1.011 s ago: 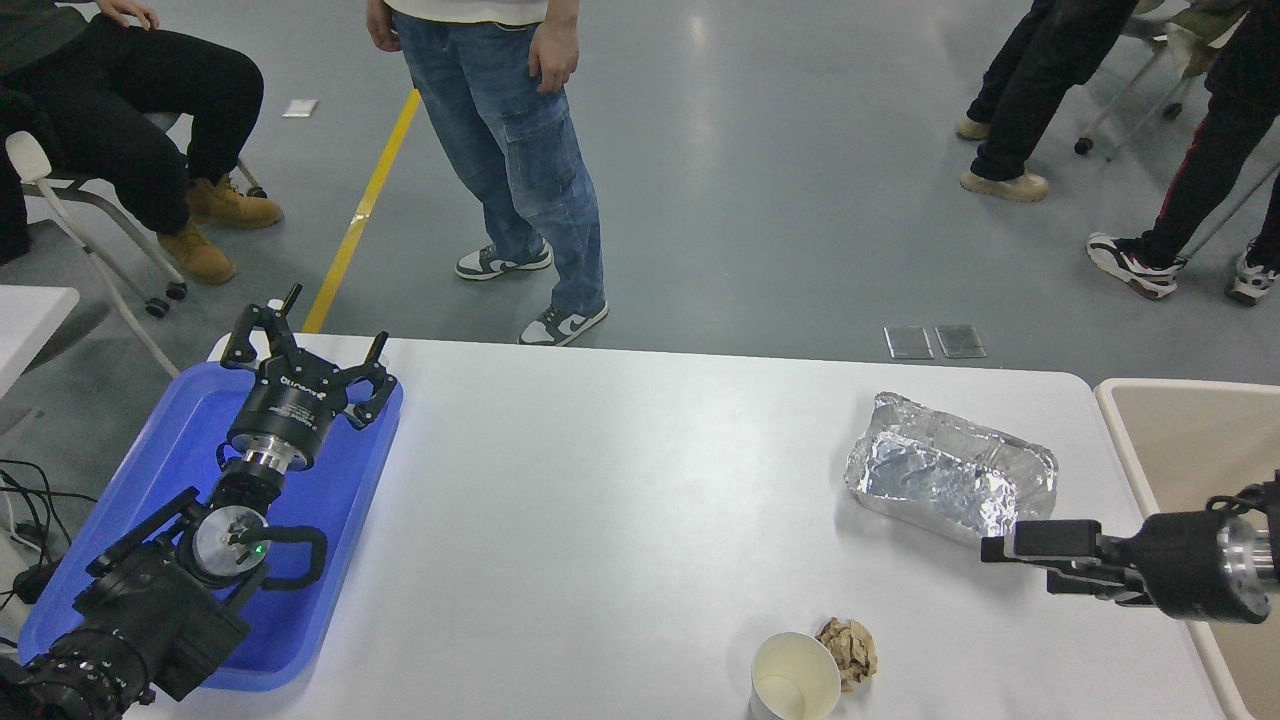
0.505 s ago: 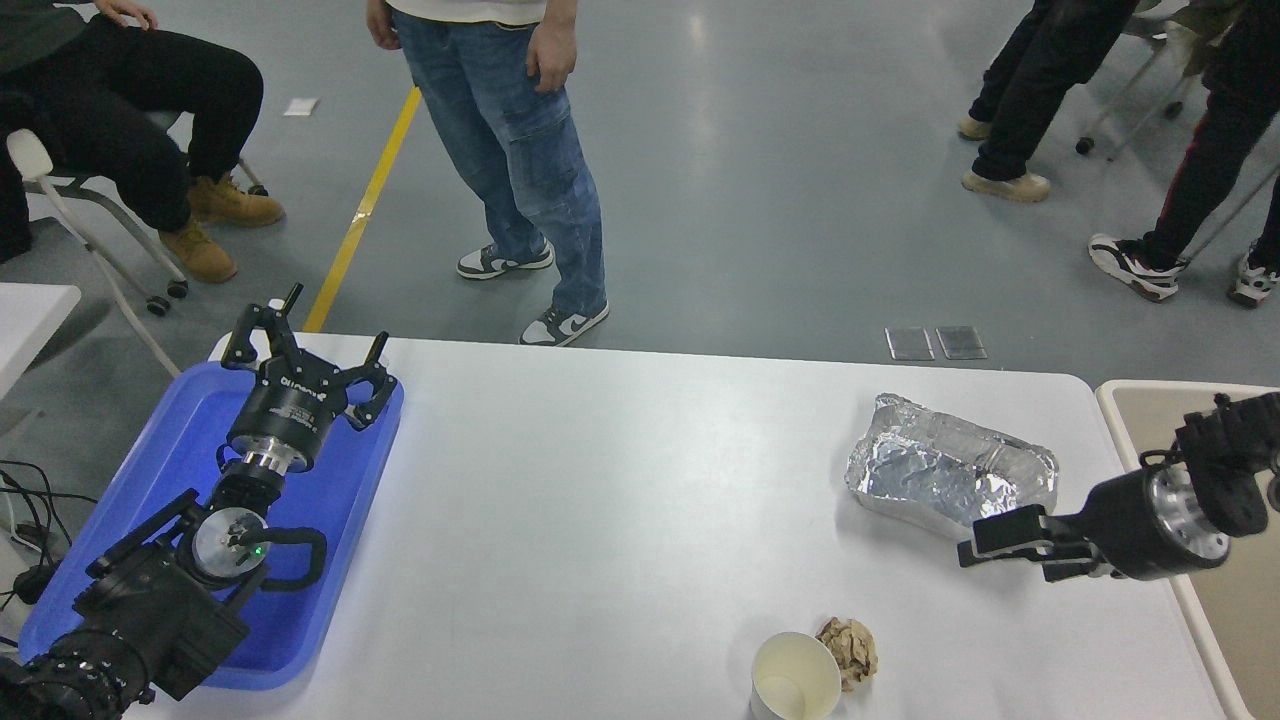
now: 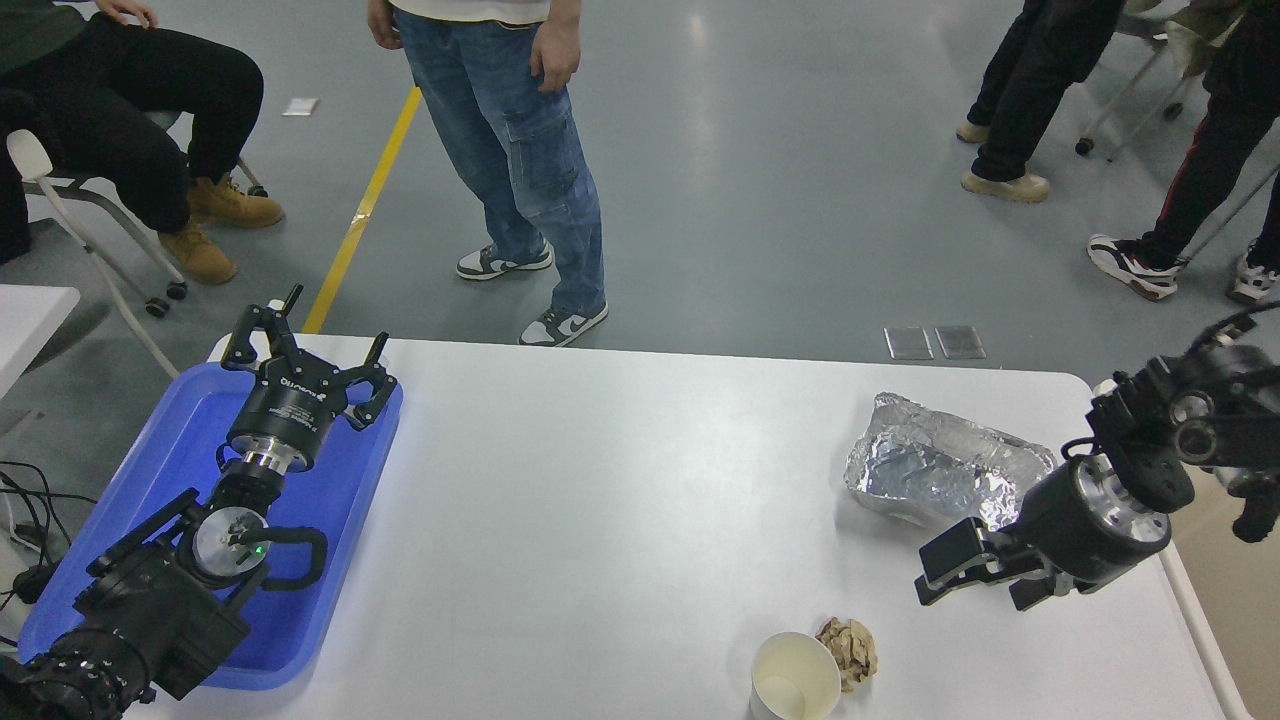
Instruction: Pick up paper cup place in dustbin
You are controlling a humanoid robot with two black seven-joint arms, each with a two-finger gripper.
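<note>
1. Fingers of the right black gripper [image 3: 960,580] stand apart with nothing between them, pointing almost straight down above the white table [image 3: 620,500].
2. That gripper hangs just in front of the crinkled silver foil tray [image 3: 940,465], and its arm comes in from the right edge of the head view.
3. Standing upright at the table's near edge is the small plain white tapered paper cup [image 3: 795,680], its cream inside showing and its base cut off by the bottom of the picture.
4. Touching the cup's right side lies a crumpled brown paper ball [image 3: 848,650].
5. Cup and gripper are apart, the gripper lying to the cup's right and farther from the camera.
6. Only a sliver of the large beige dustbin [image 3: 1215,610] shows, beside the table's right edge, mostly hidden behind the right arm.
7. Parked at the lower left over the blue plastic tray [image 3: 170,470] is the left black gripper [image 3: 305,350], its fingers spread apart and holding nothing.
8. Several people stand or sit beyond the table's far side, among them a person in blue jeans [image 3: 520,140].
</note>
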